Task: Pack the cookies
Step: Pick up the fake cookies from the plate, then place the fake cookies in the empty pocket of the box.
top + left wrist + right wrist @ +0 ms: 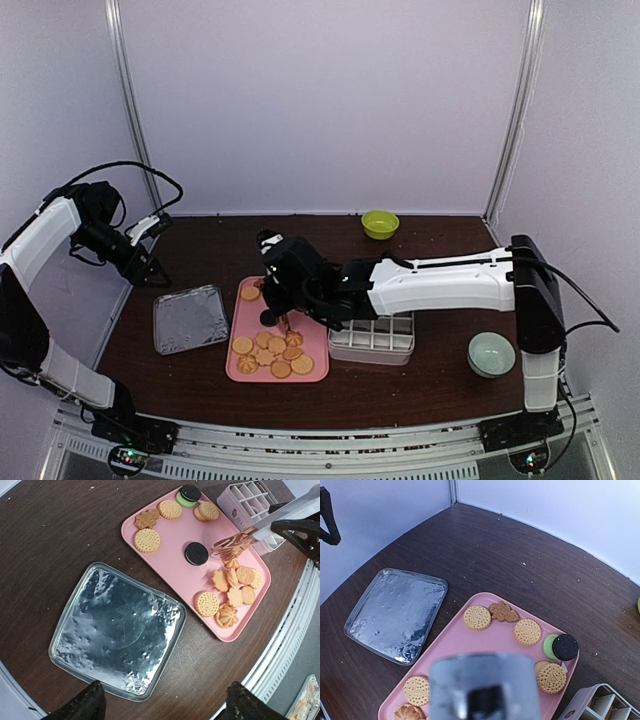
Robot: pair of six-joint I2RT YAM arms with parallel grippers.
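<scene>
The right claw (290, 285) was clamped on the tongs (240, 540), whose tips hung just over the cookies (245, 575) on the pink tray (170, 555), mid-bench (430, 250) toward the near edge. Whether they pinched one was unclear. The left claw (148, 262), fingers wide apart, hovered by the bench's left edge, near a foil tray (117, 630).

I count about sixteen cookies (147, 540), though the near cluster overlaps, so I can't be sure; two are black. One pink tray (170, 562), one silver tray (117, 630), one white divided box (372, 338), one pair of tongs (234, 541), and two bowls: a yellow-green bowl (380, 223) far right, a pale bowl (491, 354) near right.
</scene>
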